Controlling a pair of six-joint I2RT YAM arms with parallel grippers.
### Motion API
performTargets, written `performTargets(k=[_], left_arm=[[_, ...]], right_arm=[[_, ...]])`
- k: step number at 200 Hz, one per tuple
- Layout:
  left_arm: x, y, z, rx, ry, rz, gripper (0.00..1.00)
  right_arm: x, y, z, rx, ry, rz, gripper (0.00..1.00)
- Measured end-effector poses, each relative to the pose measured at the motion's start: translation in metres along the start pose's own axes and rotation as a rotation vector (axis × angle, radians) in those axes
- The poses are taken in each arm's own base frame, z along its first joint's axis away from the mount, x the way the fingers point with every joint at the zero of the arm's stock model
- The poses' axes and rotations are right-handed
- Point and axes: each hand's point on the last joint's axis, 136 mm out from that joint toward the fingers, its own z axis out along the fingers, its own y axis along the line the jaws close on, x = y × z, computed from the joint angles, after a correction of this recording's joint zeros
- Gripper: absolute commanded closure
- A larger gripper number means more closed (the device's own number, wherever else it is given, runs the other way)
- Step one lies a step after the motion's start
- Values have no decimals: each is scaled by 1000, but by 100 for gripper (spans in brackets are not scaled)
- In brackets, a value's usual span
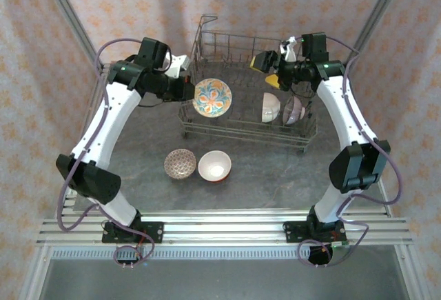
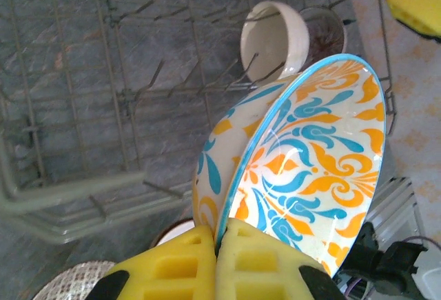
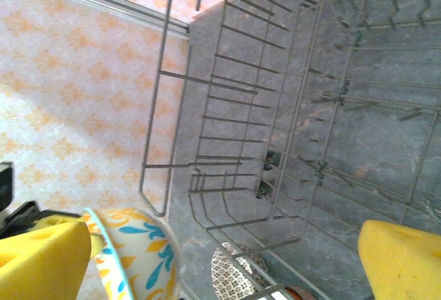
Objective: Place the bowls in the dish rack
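Hanging by its rim alone, the floral bowl (image 1: 213, 98) could have slipped from so thin a pinch, or struck a tine or the white bowl (image 1: 270, 107) standing in the rack (image 1: 241, 134) if lowered askew. The left fingers (image 2: 265, 262) were pressed together on that rim, holding the bowl tilted over the rack's left part. The right fingers (image 3: 400, 258) stood spread wide and empty above the rack's far right. A patterned bowl (image 1: 180, 163) and a pale bowl (image 1: 214, 166) sat on the desk (image 1: 275, 176), near of the rack.
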Motion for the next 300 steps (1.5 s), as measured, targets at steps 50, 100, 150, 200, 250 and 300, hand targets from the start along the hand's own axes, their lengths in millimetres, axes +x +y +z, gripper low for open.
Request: performTargets(k=[50, 100, 150, 200, 250, 300], left_arm=[[-22, -9, 21, 78, -8, -19, 100], [-44, -23, 38, 180, -25, -61, 100], [-67, -41, 44, 304, -66, -125, 100], [-79, -60, 40, 410, -78, -156, 100], [-84, -71, 52, 479, -57, -183, 100], [-80, -86, 61, 512, -32, -189, 100]], right_arm=[[-2, 18, -7, -101, -13, 1, 1], [3, 27, -11, -151, -2, -16, 1], [12, 27, -15, -162, -7, -26, 1], [14, 35, -20, -211, -37, -41, 1], [18, 48, -32, -247, -61, -87, 1], [17, 52, -34, -256, -68, -100, 1]])
